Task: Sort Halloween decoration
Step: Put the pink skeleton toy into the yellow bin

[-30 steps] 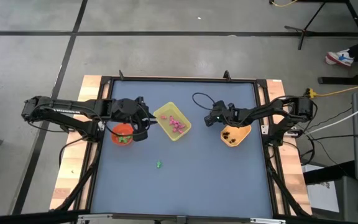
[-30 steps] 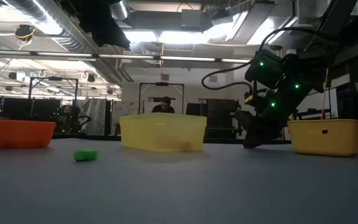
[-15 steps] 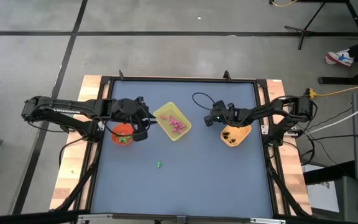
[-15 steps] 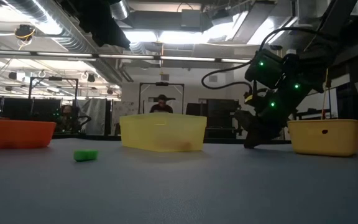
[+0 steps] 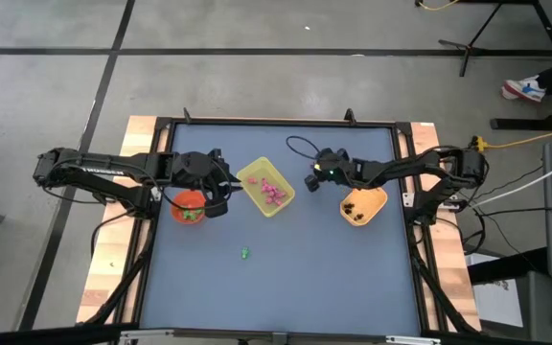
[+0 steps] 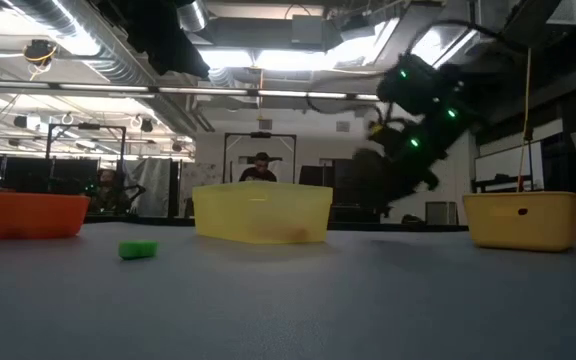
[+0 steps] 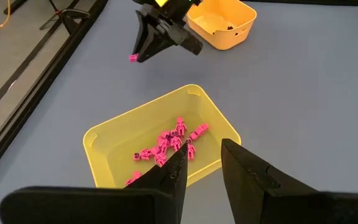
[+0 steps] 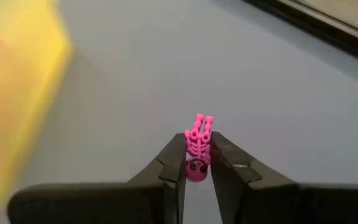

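Pinching a pink skeleton (image 8: pixel 197 149) above the table, the right gripper (image 8: pixel 196 163) must carry it toward nine o'clock and release it over the yellow tray (image 5: pixel 253 177), while the left gripper (image 7: pixel 201 163), slightly parted and empty, waits beside that tray.

Even overhead lighting; ceiling fixtures (image 6: pixel 298 58) glare at twelve o'clock in the low view. Right arm (image 6: pixel 413 120) motion-blurred there. Yellow tray (image 8: pixel 14 93) blurred at nine o'clock in right wrist view.
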